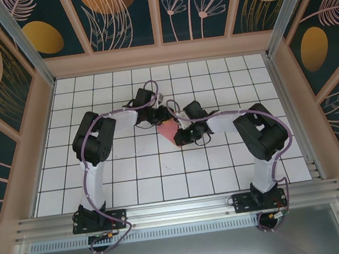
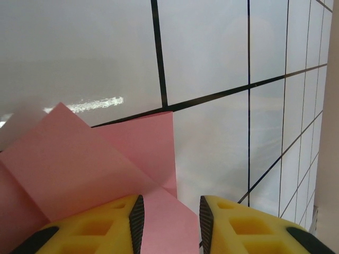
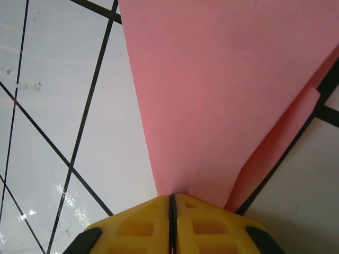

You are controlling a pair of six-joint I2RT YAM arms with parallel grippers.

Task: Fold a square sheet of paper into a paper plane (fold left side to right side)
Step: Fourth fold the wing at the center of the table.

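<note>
The pink sheet of paper (image 1: 169,131) lies folded on the white grid table, between the two grippers at mid-table. In the left wrist view the paper (image 2: 79,159) shows overlapping flaps and diagonal creases. My left gripper (image 2: 170,211) hovers open over its right edge, and paper lies flat under the gap. From above, the left gripper (image 1: 161,114) sits at the paper's far side. In the right wrist view the paper (image 3: 222,79) narrows to a point that runs under my right gripper (image 3: 172,198), whose fingers are nearly shut. That gripper (image 1: 179,139) rests at the paper's near right corner.
The table (image 1: 223,170) is walled by beige frames at the back (image 1: 161,54), left (image 1: 34,148) and right (image 1: 303,118). An aluminium rail (image 1: 179,208) carries both arm bases at the near edge. Purple cables loop along both arms above the paper.
</note>
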